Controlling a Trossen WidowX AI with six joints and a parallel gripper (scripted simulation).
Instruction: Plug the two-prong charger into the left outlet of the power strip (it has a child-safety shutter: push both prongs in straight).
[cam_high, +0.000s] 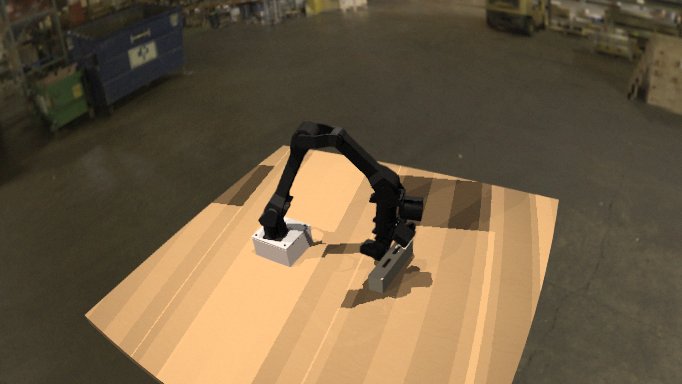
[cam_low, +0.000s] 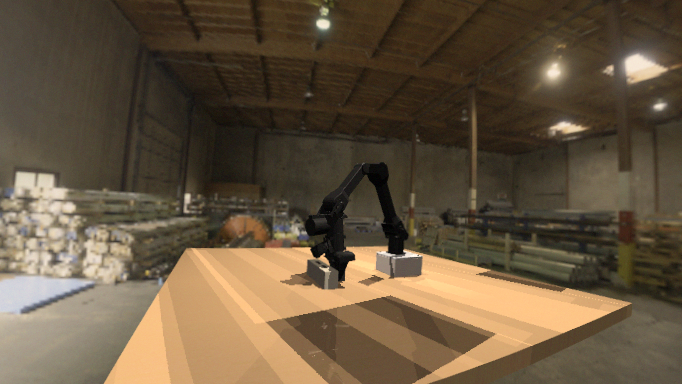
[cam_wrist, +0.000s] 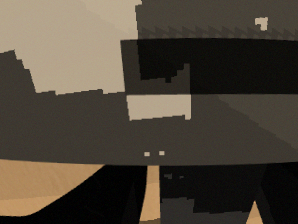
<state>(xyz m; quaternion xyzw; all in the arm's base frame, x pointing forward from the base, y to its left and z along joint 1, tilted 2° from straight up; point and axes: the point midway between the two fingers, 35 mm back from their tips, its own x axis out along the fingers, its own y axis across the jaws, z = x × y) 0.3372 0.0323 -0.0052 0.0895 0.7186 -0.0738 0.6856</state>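
The grey power strip (cam_high: 384, 276) (cam_low: 322, 275) lies on the wooden table, in front of the arm's base. My gripper (cam_high: 389, 243) (cam_low: 340, 261) points down at the strip's far end, beside it, on the side facing the arm's base. In the wrist view a dark grey block, the charger (cam_wrist: 202, 212), sits between my two black fingers, with a narrow gap on either side. The fingers stand apart from it and no longer press it. The strip's grey body (cam_wrist: 67, 129) runs across that view beyond the charger. The prongs are hidden under the charger.
The arm's white base box (cam_high: 281, 243) (cam_low: 398, 263) stands on the table (cam_high: 225, 320) (cam_low: 210, 320) near the strip. Warehouse racks, a blue bin (cam_high: 132, 52) and pallets stand far off on the floor.
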